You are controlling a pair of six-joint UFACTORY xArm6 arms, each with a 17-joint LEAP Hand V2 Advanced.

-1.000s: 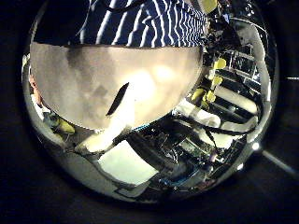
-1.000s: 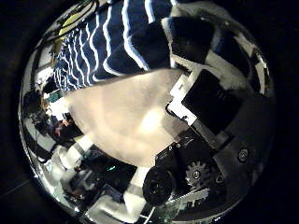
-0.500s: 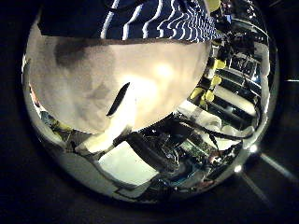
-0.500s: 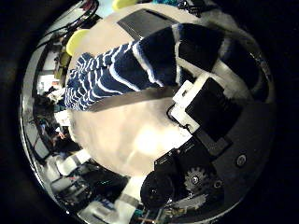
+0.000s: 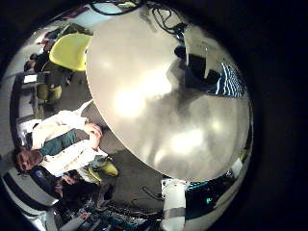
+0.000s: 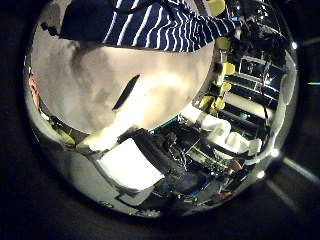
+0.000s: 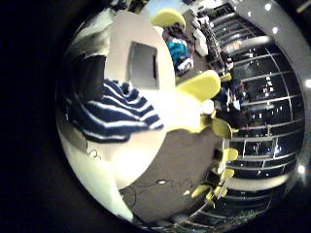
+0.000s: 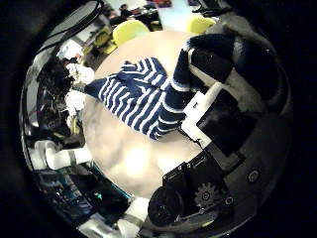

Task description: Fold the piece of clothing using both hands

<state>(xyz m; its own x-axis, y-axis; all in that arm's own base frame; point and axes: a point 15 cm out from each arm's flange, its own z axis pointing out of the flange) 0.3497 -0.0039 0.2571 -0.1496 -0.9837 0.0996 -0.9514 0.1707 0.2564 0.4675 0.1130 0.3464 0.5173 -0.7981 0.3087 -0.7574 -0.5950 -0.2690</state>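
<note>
Only my right hand has risen since a moment ago; it stays curled on the striped garment (image 8: 139, 94), hoisting it. My left hand's grip I cannot tell. Fold underway, I judge.

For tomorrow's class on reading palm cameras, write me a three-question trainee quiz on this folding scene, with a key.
1. True or false: the garment is plain red.
2. What does the garment lie on?
A. table
B. chair
C. floor
3. Fill in: the garment is navy with white ____.

Key:
1. False; it is striped.
2. A; in the right hand's views it rests on the table.
3. Stripes.
</note>
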